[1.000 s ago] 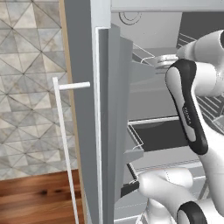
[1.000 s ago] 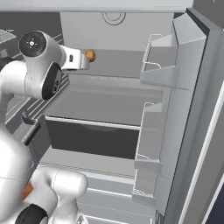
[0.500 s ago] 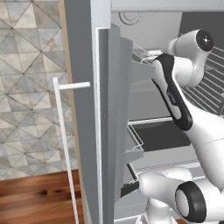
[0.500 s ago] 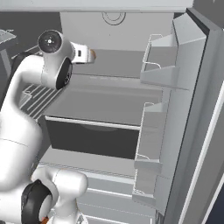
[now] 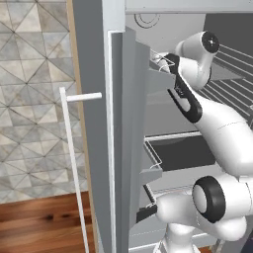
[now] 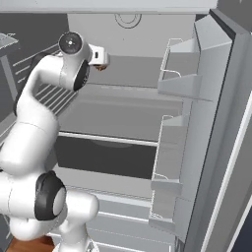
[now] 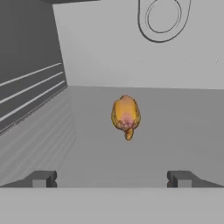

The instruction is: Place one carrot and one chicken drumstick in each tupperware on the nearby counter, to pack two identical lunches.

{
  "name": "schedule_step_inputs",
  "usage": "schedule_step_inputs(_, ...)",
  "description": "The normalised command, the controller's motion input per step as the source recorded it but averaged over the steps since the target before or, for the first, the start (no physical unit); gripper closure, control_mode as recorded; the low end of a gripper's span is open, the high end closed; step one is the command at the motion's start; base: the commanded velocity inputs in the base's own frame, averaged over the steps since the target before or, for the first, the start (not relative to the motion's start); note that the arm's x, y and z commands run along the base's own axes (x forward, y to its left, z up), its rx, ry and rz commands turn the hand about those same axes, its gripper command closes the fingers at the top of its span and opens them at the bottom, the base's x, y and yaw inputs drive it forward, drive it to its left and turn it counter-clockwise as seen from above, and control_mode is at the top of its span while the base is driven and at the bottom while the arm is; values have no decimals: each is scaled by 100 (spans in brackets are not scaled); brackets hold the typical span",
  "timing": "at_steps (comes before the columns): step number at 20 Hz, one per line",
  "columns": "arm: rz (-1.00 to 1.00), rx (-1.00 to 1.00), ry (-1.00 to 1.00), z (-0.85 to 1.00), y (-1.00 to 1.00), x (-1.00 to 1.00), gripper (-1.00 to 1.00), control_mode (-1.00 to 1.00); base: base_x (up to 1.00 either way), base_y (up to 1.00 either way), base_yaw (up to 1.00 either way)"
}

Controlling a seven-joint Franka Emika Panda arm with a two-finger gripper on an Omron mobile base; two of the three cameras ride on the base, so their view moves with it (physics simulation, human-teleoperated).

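Note:
A golden-brown chicken drumstick (image 7: 126,116) lies on the grey upper fridge shelf (image 7: 175,131), its bone end pointing toward me. My gripper (image 7: 111,178) hangs a short way in front of it, open, with nothing between its fingertips (image 7: 43,178). From the right base view the hand (image 6: 97,54) reaches into the top of the fridge, and a bit of the drumstick (image 6: 102,67) peeks out just below it. The left base view has the arm (image 5: 197,74) bent up to that same shelf. The carrot, the tupperware and the counter are out of view.
The open fridge door with its bins (image 6: 179,83) stands at the right; another door panel (image 5: 123,123) and a white bar handle (image 5: 74,158) stand at the left. A dark drawer (image 6: 103,157) sits below the shelf. A wire rack (image 6: 49,96) lies behind the arm.
The arm has swung up and deeper into the upper fridge shelf, bringing the hand closer to the drumstick. The jaws have stayed open.

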Motion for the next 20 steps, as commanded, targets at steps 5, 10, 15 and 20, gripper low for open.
schedule_step_inputs(5,1,0,0,-8,6,65,-100,-100,0,0,0)
schedule_step_inputs(10,0,0,3,-9,4,63,-100,-100,0,0,0)
schedule_step_inputs(15,0,0,8,-10,6,56,-100,-100,0,0,0)
schedule_step_inputs(20,0,0,8,-9,5,63,-100,-100,0,0,0)
